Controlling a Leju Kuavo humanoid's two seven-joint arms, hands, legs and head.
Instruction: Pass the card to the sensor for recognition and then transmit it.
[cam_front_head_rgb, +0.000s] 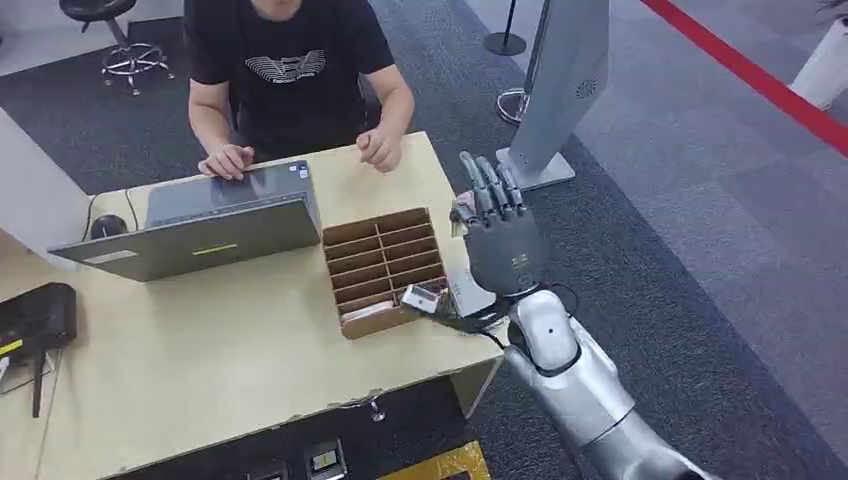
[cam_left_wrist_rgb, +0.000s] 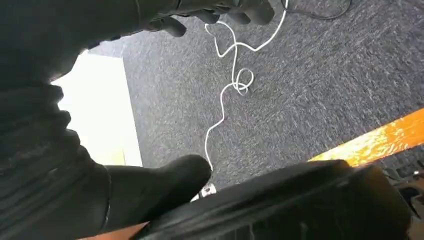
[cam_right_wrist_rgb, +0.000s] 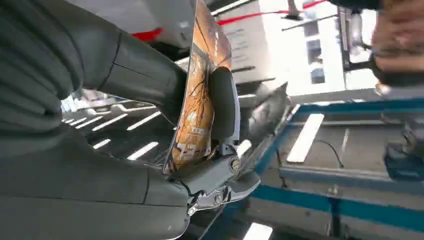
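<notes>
While the right hand (cam_front_head_rgb: 497, 232) is raised beside the table's right edge with fingers pointing up, it pinches a thin orange-and-brown printed card (cam_right_wrist_rgb: 197, 95) between thumb and dark fingers (cam_right_wrist_rgb: 225, 105); the right wrist view shows this plainly, the card standing edge-on between them. In the head view the card is barely visible, hidden behind the hand.

The hand sits just right of a brown cardboard divider box with narrow slots (cam_front_head_rgb: 382, 268) on the light wooden table (cam_front_head_rgb: 220, 370). A small white-and-grey device with a dark cable (cam_front_head_rgb: 425, 298), the right arm's wrist camera, is held over the box's near right corner, below the hand.

Left hand (cam_left_wrist_rgb: 150, 192): the left wrist view shows a dark thumb and dark fingers over grey carpet with a looped white cable (cam_left_wrist_rgb: 235, 85). Nothing seen in it, but can't tell whether the fingers are spread or curled.

A person in a black T-shirt (cam_front_head_rgb: 290, 70) sits at the far side, both hands resting on the table beside a grey laptop (cam_front_head_rgb: 215, 220). A black router-like box (cam_front_head_rgb: 35, 315) is at the table's left edge.
</notes>
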